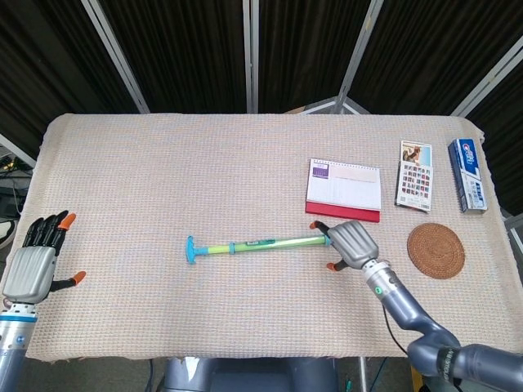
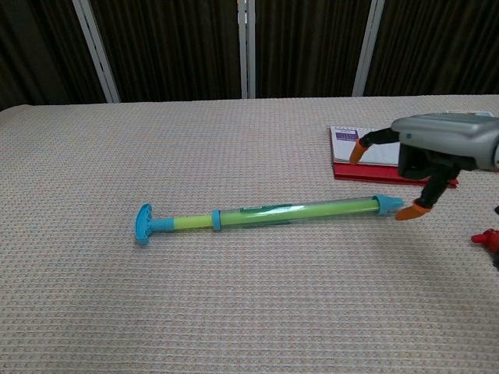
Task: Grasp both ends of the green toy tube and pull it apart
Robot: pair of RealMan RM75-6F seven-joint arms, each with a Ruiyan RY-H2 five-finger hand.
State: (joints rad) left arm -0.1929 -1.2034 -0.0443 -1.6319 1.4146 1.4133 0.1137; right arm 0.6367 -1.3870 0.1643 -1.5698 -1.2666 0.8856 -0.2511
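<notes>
The green toy tube (image 1: 261, 243) lies across the middle of the table, its blue T-handle (image 1: 191, 249) at the left and its blue tip (image 2: 387, 205) at the right. My right hand (image 1: 347, 243) hovers just over that tip with its orange-tipped fingers (image 2: 358, 151) spread and nothing held. The thumb's tip sits beside the tube's end in the chest view, where the right hand (image 2: 438, 151) shows at the right. My left hand (image 1: 33, 263) rests open at the table's left front corner, far from the handle.
A red-backed desk calendar (image 1: 344, 189) stands just behind the tube's right end. A card pack (image 1: 414, 175), a blue box (image 1: 467, 174) and a round woven coaster (image 1: 435, 250) lie at the right. A small red-capped item (image 2: 485, 238) shows at the chest view's right edge.
</notes>
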